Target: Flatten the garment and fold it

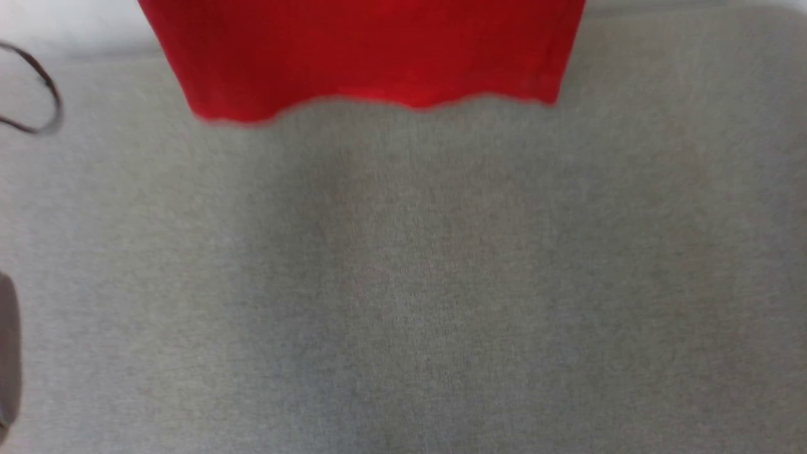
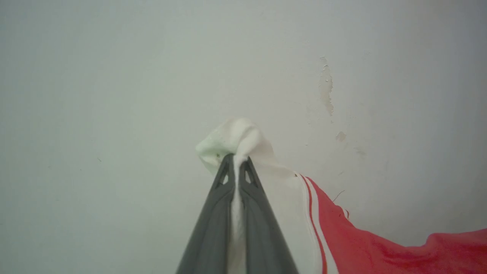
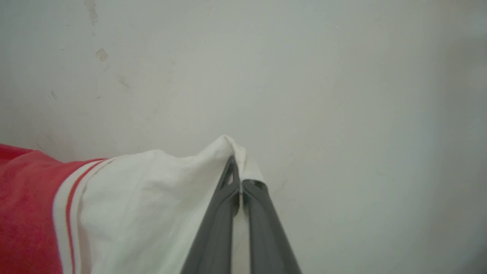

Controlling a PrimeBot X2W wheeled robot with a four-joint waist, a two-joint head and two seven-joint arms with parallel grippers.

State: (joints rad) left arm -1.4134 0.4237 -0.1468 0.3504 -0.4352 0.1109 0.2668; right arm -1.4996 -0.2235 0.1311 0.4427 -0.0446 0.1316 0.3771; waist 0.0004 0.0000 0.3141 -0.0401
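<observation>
The garment point(image 1: 372, 53) hangs in the air at the top of the head view, its red body spread wide and its wavy lower hem above the grey surface point(image 1: 410, 284). In the left wrist view my left gripper point(image 2: 236, 161) is shut on a bunched white sleeve point(image 2: 243, 139), with striped trim and red cloth point(image 2: 365, 247) trailing to the lower right. In the right wrist view my right gripper point(image 3: 237, 175) is shut on the other white sleeve point(image 3: 152, 201), whose striped trim and red body point(image 3: 26, 213) lie to the left.
A dark cable loop point(image 1: 44, 94) lies at the left edge of the grey cloth-covered surface. A pale wall with chipped paint point(image 2: 326, 87) stands behind both held sleeves. A grey shape point(image 1: 7, 353) sits at the lower left edge.
</observation>
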